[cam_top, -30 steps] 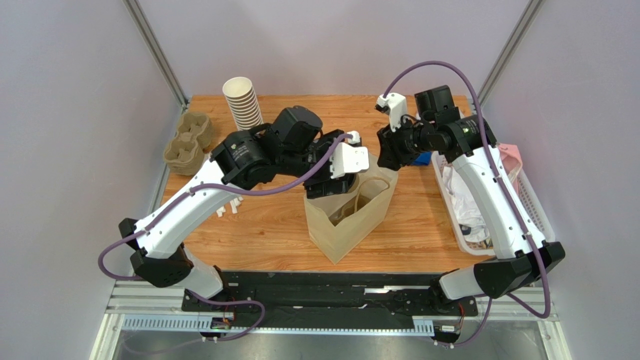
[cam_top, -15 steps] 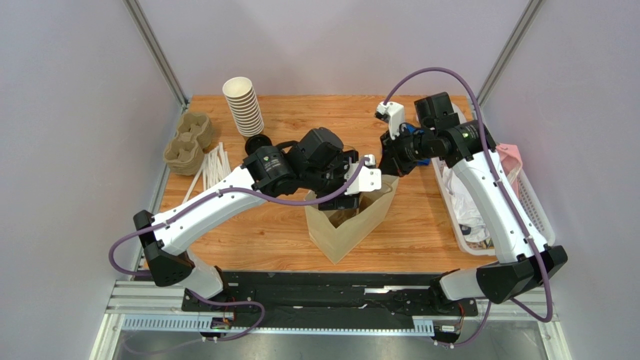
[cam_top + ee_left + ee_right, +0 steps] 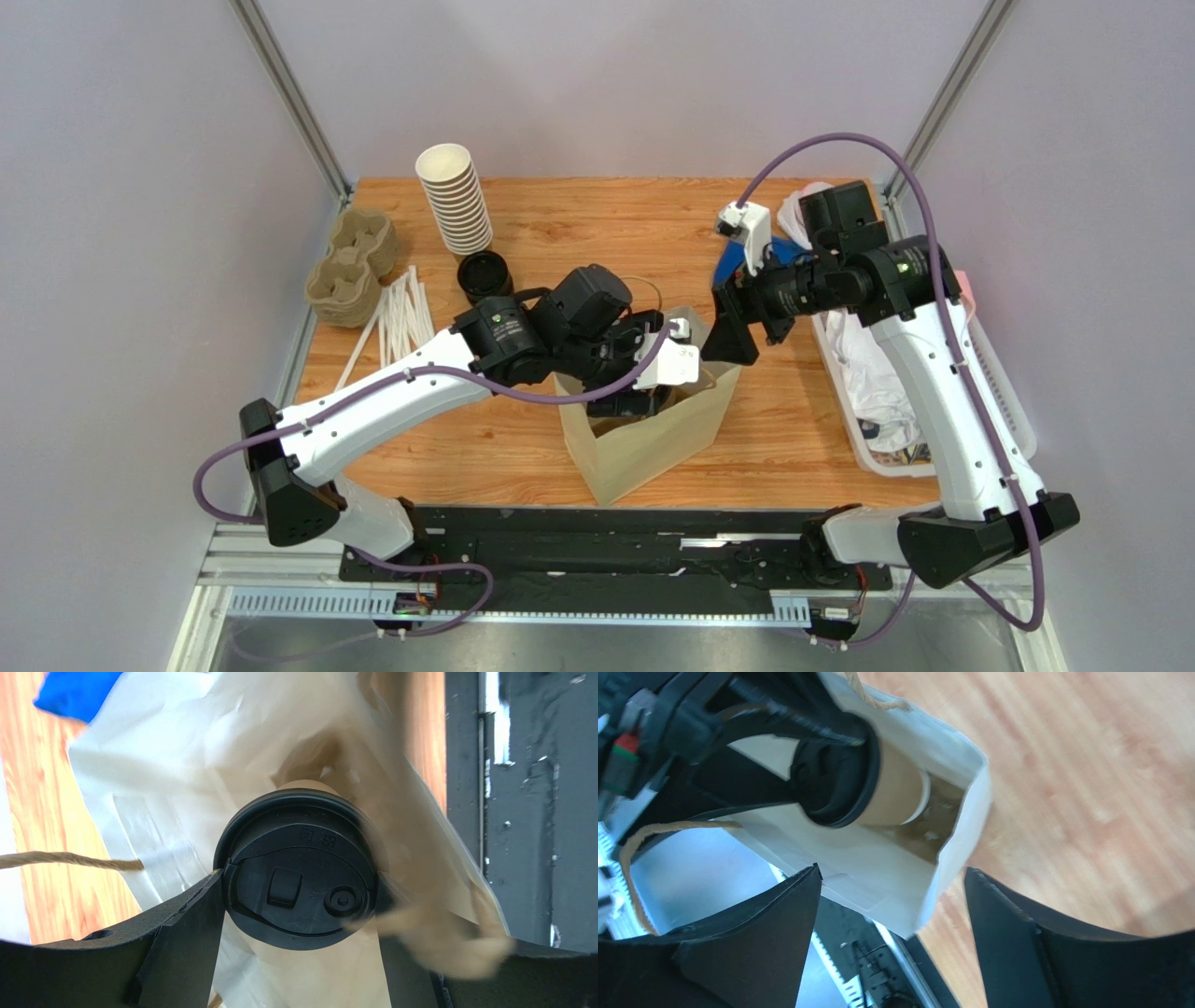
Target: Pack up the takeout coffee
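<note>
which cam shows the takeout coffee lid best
Left wrist: the takeout coffee lid faces the camera, tab and vent hole clear. Right wrist shows it edge-on, inside the paper bag. Top external hides it under the left arm.

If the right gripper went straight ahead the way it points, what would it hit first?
Most likely the paper bag's near wall; the takeout coffee lies behind it, inside. Depth is unclear.
</note>
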Action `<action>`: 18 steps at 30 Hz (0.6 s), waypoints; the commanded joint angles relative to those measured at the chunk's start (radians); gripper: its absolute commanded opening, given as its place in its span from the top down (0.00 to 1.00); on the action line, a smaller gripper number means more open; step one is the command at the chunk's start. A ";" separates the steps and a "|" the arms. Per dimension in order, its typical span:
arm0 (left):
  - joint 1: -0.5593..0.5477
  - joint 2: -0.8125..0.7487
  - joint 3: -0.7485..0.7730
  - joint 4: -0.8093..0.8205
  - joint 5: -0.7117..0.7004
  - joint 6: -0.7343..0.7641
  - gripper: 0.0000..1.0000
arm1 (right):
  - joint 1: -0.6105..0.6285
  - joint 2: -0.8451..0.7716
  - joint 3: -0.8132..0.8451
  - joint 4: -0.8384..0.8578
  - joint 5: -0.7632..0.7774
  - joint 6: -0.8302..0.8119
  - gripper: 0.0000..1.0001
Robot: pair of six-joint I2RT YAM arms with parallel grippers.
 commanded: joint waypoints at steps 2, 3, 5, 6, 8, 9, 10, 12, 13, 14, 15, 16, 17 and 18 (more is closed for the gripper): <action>0.003 -0.050 0.007 0.028 0.096 0.037 0.76 | -0.018 0.043 0.104 0.051 -0.011 -0.111 0.18; 0.003 -0.052 0.005 0.027 0.109 0.040 0.76 | -0.016 0.062 0.113 0.062 -0.020 -0.136 0.18; 0.003 -0.055 -0.002 0.019 0.122 0.046 0.76 | -0.016 0.079 0.122 0.088 -0.061 -0.169 0.18; 0.003 -0.057 -0.002 0.016 0.126 0.052 0.76 | -0.014 0.086 0.127 0.095 -0.077 -0.201 0.18; 0.003 -0.057 -0.005 0.005 0.130 0.058 0.76 | -0.013 0.105 0.134 0.129 -0.115 -0.226 0.18; 0.003 -0.058 -0.007 0.002 0.130 0.063 0.76 | -0.004 0.113 0.134 0.138 -0.120 -0.242 0.18; 0.001 -0.060 -0.007 0.002 0.131 0.065 0.76 | 0.004 0.126 0.136 0.154 -0.123 -0.269 0.18; 0.003 -0.058 -0.011 0.002 0.131 0.068 0.76 | 0.024 0.142 0.134 0.174 -0.123 -0.295 0.19; 0.003 -0.060 -0.011 0.001 0.133 0.071 0.76 | 0.027 0.151 0.133 0.192 -0.126 -0.318 0.19; 0.003 -0.058 -0.016 0.001 0.133 0.069 0.76 | 0.030 0.169 0.133 0.201 -0.130 -0.327 0.19; 0.003 -0.057 -0.018 -0.001 0.136 0.071 0.76 | 0.035 0.178 0.136 0.209 -0.135 -0.335 0.19; 0.003 -0.057 -0.021 -0.001 0.136 0.071 0.76 | 0.039 0.188 0.139 0.209 -0.137 -0.349 0.19; 0.003 -0.057 -0.024 -0.004 0.136 0.071 0.76 | 0.042 0.207 0.150 0.209 -0.143 -0.372 0.20; 0.004 -0.057 -0.025 -0.004 0.136 0.072 0.76 | 0.054 0.215 0.157 0.203 -0.146 -0.389 0.20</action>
